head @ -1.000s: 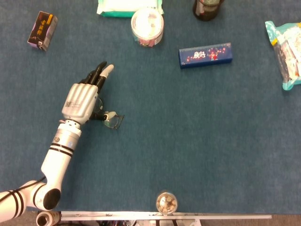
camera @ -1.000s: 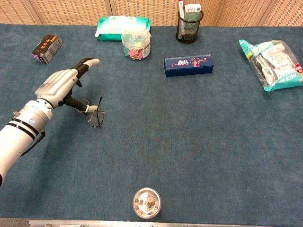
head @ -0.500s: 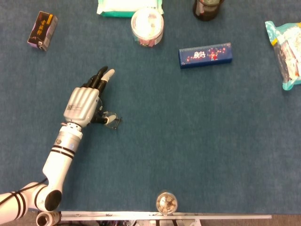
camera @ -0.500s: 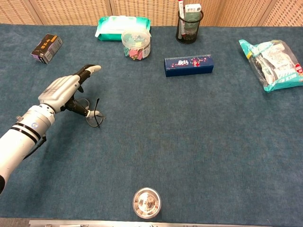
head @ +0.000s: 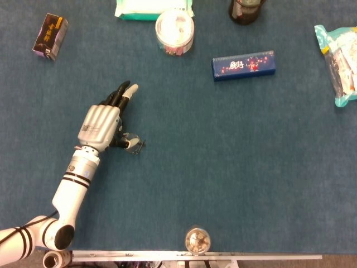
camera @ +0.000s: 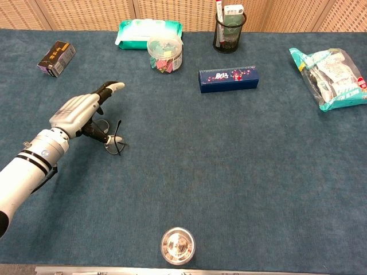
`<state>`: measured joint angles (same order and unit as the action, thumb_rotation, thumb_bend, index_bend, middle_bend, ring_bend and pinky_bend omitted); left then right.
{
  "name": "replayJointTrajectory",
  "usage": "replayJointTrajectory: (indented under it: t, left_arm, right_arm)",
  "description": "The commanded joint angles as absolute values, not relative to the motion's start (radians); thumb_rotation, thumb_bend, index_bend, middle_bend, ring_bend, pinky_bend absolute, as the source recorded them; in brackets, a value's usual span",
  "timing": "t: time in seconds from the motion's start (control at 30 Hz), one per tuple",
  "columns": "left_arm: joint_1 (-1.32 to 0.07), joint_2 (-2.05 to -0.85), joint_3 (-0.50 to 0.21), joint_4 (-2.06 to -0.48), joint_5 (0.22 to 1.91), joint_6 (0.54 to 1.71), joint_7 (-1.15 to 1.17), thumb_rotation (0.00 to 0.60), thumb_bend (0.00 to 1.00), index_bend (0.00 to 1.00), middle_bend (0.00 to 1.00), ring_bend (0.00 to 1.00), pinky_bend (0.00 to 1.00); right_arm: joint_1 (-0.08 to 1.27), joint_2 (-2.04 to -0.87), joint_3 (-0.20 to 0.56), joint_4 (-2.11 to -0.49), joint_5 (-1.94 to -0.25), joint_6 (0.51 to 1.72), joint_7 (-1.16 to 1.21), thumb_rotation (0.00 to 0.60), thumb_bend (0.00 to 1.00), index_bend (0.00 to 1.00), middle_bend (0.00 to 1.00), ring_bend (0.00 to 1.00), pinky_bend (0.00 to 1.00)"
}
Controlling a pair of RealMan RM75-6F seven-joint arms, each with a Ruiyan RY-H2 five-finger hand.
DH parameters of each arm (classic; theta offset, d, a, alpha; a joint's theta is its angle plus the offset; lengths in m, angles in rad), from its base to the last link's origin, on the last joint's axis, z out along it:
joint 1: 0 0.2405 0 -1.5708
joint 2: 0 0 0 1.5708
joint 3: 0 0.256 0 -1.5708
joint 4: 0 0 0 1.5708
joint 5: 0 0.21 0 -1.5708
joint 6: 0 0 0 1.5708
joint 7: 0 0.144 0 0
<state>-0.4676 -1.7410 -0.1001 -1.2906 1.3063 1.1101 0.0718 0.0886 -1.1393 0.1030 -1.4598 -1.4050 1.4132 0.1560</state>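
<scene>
- Left hand [head: 102, 124]: silver-grey ribbed metal back, black fingers, two pale fingertips.
- Left arm [head: 71, 187]: glossy white tube sections with black rings, small marking near the wrist.

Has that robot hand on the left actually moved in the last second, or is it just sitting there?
Yes. The left robot hand has slid slightly right and toward the table's near edge, away from the small dark box.
</scene>
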Motion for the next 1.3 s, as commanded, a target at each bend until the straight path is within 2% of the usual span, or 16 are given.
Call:
replayJointTrajectory:
  t: [0.03, 0.4, 0.83, 1.1, 1.3]
  left_arm:
    - [-0.466, -1.736, -0.103, -1.296, 1.307, 1.116, 0.072, 0.6, 0.04, 0.0, 0.0, 0.13, 0.32]
    - [-0.443, -1.635, -0.153, -1.42, 1.308, 1.218, 0.155, 0.6, 0.04, 0.0, 0.0, 0.13, 0.32]
    - [-0.352, -1.452, -0.179, -1.696, 1.265, 1.351, 0.226, 0.6, 0.04, 0.0, 0.0, 0.13, 0.3]
    - [-0.306, -1.382, -0.15, -1.845, 1.284, 1.392, 0.23, 0.6, 0.04, 0.0, 0.0, 0.09, 0.23]
    - [-0.298, -1.386, -0.12, -1.897, 1.304, 1.402, 0.289, 0.6, 0.04, 0.0, 0.0, 0.06, 0.19]
  right_arm:
    - [0.09, -1.141, 0.104, -1.457, -1.405, 1.411, 0.159, 0.6, 0.22, 0.43, 0.39, 0.34, 0.58]
    - [0.106, -1.148, 0.116, -1.446, -1.422, 1.414, 0.181, 0.6, 0.22, 0.44, 0.39, 0.34, 0.58]
    - [0.129, -1.118, 0.128, -1.49, -1.457, 1.427, 0.173, 0.6, 0.22, 0.43, 0.39, 0.34, 0.58]
    - [0.137, -1.109, 0.129, -1.504, -1.462, 1.423, 0.176, 0.6, 0.22, 0.43, 0.39, 0.34, 0.58]
    - [0.137, -1.11, 0.127, -1.504, -1.464, 1.428, 0.183, 0.6, 0.22, 0.43, 0.39, 0.34, 0.58]
